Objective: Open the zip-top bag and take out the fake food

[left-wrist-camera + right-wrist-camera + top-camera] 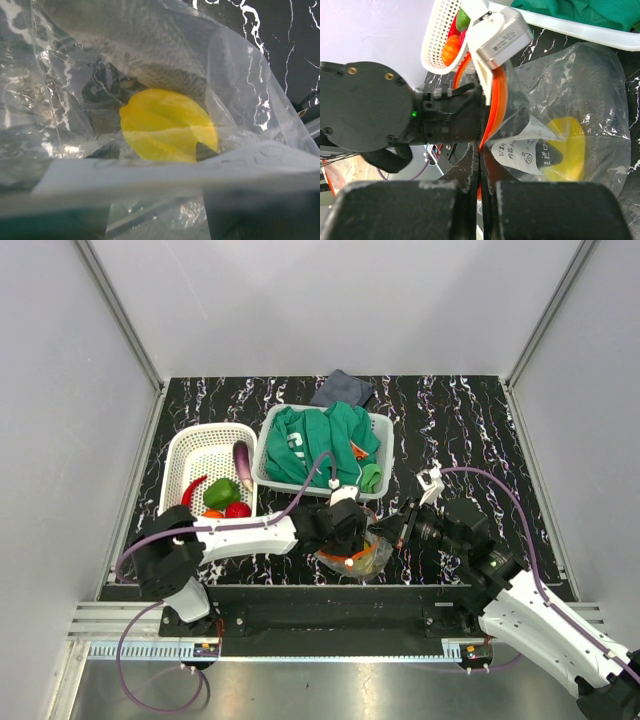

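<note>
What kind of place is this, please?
Probably a robot test cell in a lab: white panels on aluminium posts enclose a black marbled table, the left arm and right arm are bolted at its near edge, and the white basket holds toy vegetables.

The clear bag fills the view. A yellow round piece lies inside, above a white label. The black marbled table shows at upper right.

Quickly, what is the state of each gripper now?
Left gripper: open, at the mouth of the zip-top bag.
Right gripper: shut on the zip-top bag.
</note>
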Available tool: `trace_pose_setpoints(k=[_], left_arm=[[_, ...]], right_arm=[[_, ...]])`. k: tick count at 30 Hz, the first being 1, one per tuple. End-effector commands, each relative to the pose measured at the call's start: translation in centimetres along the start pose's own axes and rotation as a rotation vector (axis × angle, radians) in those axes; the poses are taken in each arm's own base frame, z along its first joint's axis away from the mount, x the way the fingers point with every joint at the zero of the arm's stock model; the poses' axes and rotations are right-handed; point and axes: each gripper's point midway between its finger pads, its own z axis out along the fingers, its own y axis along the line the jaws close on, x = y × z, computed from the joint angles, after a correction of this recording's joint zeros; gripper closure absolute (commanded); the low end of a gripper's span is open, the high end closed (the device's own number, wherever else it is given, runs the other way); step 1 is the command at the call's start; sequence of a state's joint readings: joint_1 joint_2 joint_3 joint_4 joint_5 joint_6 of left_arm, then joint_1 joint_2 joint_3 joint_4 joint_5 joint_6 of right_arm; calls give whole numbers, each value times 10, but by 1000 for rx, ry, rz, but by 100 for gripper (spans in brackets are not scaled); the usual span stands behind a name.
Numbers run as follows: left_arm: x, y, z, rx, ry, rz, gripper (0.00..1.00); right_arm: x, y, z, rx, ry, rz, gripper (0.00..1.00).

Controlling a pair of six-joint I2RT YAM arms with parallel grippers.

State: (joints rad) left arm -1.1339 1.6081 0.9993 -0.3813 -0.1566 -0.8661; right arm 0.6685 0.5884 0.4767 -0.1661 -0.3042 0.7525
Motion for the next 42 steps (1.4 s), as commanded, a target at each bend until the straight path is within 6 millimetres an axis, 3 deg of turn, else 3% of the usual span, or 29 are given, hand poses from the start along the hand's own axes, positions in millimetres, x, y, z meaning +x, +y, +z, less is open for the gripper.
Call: trace_pose_setpoints(k=[1,6,12,19,29,35,41,42], left_arm=[[-3,-5,14,18,-31,-16,35],[-12,-6,17,54,-102,-3,39],[-18,-6,11,63,-132,21,65],[-31,-9,-13,69,-189,75,85],[-59,-15,-73,93,-314,195,100],[-74,-22,-107,158,-391,307,100],[-79,-52,-141,332,-439,458,100],[-72,-61,-145,393,-417,489,100]], right_arm=[[-7,8,-1,-26,-28,-28,100],[-7,7,-1,-21,-27,-27,100],[-9,8,-1,-15,-26,-34,100],[-11,7,2,-2,-24,-52,100],[-24,10,1,16,-54,-95,100],[-33,10,0,50,-66,-134,100],[-32,12,3,47,-45,-136,100],[-32,14,4,38,-39,-139,100]])
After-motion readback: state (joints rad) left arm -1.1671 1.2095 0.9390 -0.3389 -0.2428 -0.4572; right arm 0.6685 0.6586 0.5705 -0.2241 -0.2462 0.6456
